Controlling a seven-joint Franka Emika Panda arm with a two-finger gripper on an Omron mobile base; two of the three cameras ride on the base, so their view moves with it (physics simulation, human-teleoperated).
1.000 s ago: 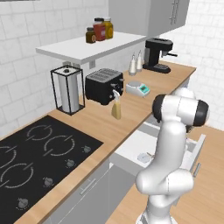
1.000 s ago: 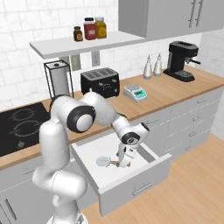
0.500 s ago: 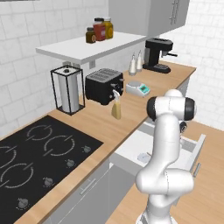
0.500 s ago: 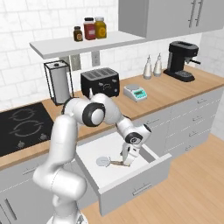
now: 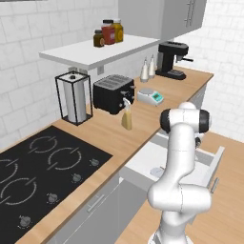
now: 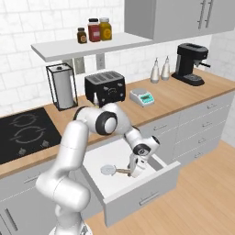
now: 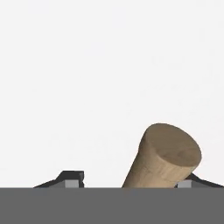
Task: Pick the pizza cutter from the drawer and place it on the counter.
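Pulled-out drawer [image 6: 137, 195] under the counter [image 6: 183, 98], holding the pizza cutter [image 6: 114, 170] flat on its white floor, wheel away from the arm's wrist. Gripper [image 6: 136, 173] down at the wooden handle end, fingers [image 7: 70, 178] spread either side of the handle, not visibly clamped on it

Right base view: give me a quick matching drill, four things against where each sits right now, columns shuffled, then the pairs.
Things:
1. pizza cutter
2. jars
3. coffee machine
4. paper towel holder

Places:
A. far right end of the counter
B. on the white shelf
C. inside the open drawer
D. on the counter, left of the toaster

Pairs: 1-C, 2-B, 3-A, 4-D
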